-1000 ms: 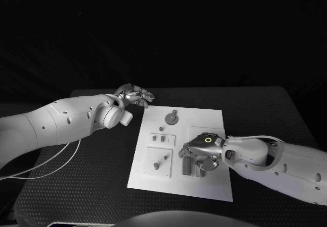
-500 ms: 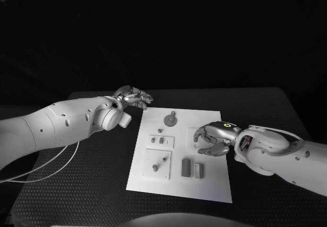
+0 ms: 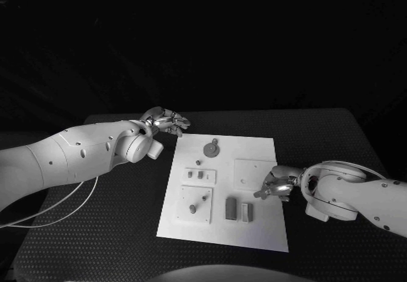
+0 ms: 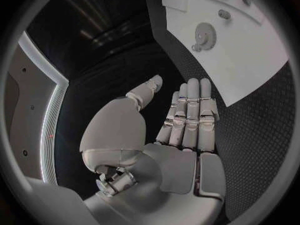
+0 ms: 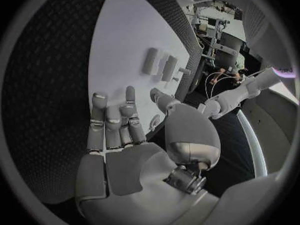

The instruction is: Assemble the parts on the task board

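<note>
The white task board (image 3: 254, 148) lies in the middle of the black table. On it are a grey gear (image 3: 212, 149), a small plate with two short pieces (image 3: 200, 174), a plate with a peg (image 3: 196, 204) and two upright grey blocks (image 3: 230, 208) (image 3: 247, 212). My right hand (image 3: 278, 183) hovers at the board's right edge, fingers spread and nothing in it; the right wrist view shows this hand (image 5: 125, 130) over the board (image 5: 125, 40), with the blocks (image 5: 150, 60) beyond it. My left hand (image 3: 167, 121) hangs off the board's far left corner, fingers straight and holding nothing (image 4: 184, 120).
A raised square plate (image 3: 254, 170) lies on the board just left of my right hand. Black table mat (image 3: 119, 235) surrounds the board on all sides. A white cable (image 3: 59, 202) hangs under my left arm. The gear (image 4: 203, 35) lies ahead of my left fingertips.
My right hand has lifted off the two grey blocks and drawn back to the board's right edge, leaving them uncovered. The left hand has barely moved.
</note>
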### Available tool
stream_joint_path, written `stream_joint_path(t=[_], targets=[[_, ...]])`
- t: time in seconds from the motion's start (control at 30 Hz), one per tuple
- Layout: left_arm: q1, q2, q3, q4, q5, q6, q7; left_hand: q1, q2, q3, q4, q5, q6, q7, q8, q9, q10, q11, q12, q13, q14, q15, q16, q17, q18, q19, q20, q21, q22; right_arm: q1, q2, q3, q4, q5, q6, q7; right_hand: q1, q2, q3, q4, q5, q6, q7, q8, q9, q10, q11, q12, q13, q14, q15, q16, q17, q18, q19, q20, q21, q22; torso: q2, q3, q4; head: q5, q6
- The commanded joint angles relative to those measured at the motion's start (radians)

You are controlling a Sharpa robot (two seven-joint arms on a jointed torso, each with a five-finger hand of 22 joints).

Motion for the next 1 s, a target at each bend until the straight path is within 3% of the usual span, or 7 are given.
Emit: stream_joint_path(t=[0.03, 0.17, 0.33, 0.67, 0.83, 1.0], targets=[[0.001, -0.004, 0.000, 0.007, 0.003, 0.007, 0.005, -0.006, -0.001, -0.002, 0.006, 0.006, -0.004, 0.004, 0.005, -0.001, -0.009, 0.000, 0.001, -0.001, -0.001, 0.006, -0.006, 0.002, 0.015, -0.004, 0.000, -0.005, 0.001, -0.001, 0.004, 0.000, 0.020, 0.095, 0.090, -0.088, -0.029, 0.007, 0.003, -0.008, 0.004, 0.023, -0.008, 0.000, -0.004, 0.032, -0.011, -0.011, -0.002, 0.042, -0.009, 0.009, 0.011, 0.006, 0.015, -0.011, -0.009, -0.009, 0.000, 0.0009, -0.0006, 0.001, -0.002], [0.001, -0.004, 0.000, 0.007, 0.003, 0.008, 0.004, -0.005, -0.001, -0.002, 0.006, 0.006, -0.003, 0.004, 0.005, -0.001, -0.009, 0.000, 0.002, -0.001, -0.001, 0.006, -0.006, 0.002, 0.015, -0.004, 0.000, -0.005, 0.001, -0.003, 0.010, 0.000, 0.041, 0.103, 0.077, -0.092, -0.067, 0.006, 0.012, -0.022, 0.004, 0.055, -0.019, -0.005, -0.009, 0.071, -0.022, -0.030, -0.001, 0.085, -0.021, -0.005, 0.025, 0.006, 0.037, -0.021, -0.014, -0.017, 0.000, -0.0017, -0.0002, -0.003, 0.000], [0.001, -0.002, 0.000, 0.008, 0.003, 0.009, 0.004, -0.005, -0.001, -0.002, 0.006, 0.006, -0.003, 0.004, 0.005, -0.001, -0.008, 0.000, 0.002, -0.001, -0.001, 0.006, -0.006, 0.002, 0.015, -0.004, 0.000, -0.005, 0.001, -0.011, 0.022, 0.000, 0.040, 0.080, 0.042, -0.096, -0.102, -0.002, 0.021, -0.027, 0.004, 0.081, -0.028, -0.009, -0.011, 0.096, -0.031, -0.040, 0.008, 0.121, -0.030, -0.010, 0.055, 0.006, 0.053, -0.029, -0.015, -0.019, 0.000, -0.0016, 0.0013, -0.006, -0.002], [0.001, -0.002, 0.000, 0.011, 0.003, 0.010, 0.003, -0.006, -0.001, -0.002, 0.006, 0.006, -0.003, 0.004, 0.006, -0.001, -0.008, 0.000, 0.002, -0.001, -0.001, 0.006, -0.007, 0.002, 0.015, -0.004, 0.000, -0.005, 0.001, -0.041, 0.060, 0.000, 0.025, -0.007, 0.054, -0.102, -0.127, -0.017, 0.036, -0.050, 0.004, 0.105, -0.035, -0.014, -0.012, 0.113, -0.039, -0.049, 0.026, 0.146, -0.038, -0.014, 0.080, 0.006, 0.066, -0.037, -0.015, -0.019, 0.001, -0.0012, 0.0024, -0.010, -0.001], [0.001, -0.003, 0.000, 0.011, 0.003, 0.011, 0.003, -0.006, -0.001, -0.002, 0.006, 0.006, -0.003, 0.004, 0.006, -0.001, -0.009, 0.000, 0.002, -0.001, -0.001, 0.006, -0.007, 0.003, 0.015, -0.004, 0.000, -0.005, 0.001, -0.059, 0.065, 0.000, 0.008, -0.027, 0.053, -0.104, -0.112, -0.030, 0.046, -0.102, 0.004, 0.115, -0.038, -0.019, -0.012, 0.118, -0.041, -0.054, 0.042, 0.149, -0.041, -0.016, 0.083, 0.006, 0.070, -0.039, -0.015, -0.018, 0.001, -0.0011, 0.0026, -0.018, -0.001], [0.001, -0.003, 0.000, 0.013, 0.003, 0.014, 0.003, -0.006, 0.000, -0.002, 0.006, 0.006, -0.003, 0.003, 0.006, -0.001, -0.008, 0.000, 0.002, -0.001, -0.001, 0.006, -0.007, 0.003, 0.016, -0.004, 0.000, -0.005, 0.001, -0.063, 0.070, 0.000, -0.005, -0.056, 0.047, -0.106, -0.112, -0.027, 0.050, -0.121, 0.004, 0.122, -0.039, -0.019, -0.011, 0.121, -0.042, -0.057, 0.050, 0.153, -0.042, -0.017, 0.088, 0.006, 0.072, -0.039, -0.016, -0.018, 0.001, -0.0003, 0.0012, -0.013, -0.002]])
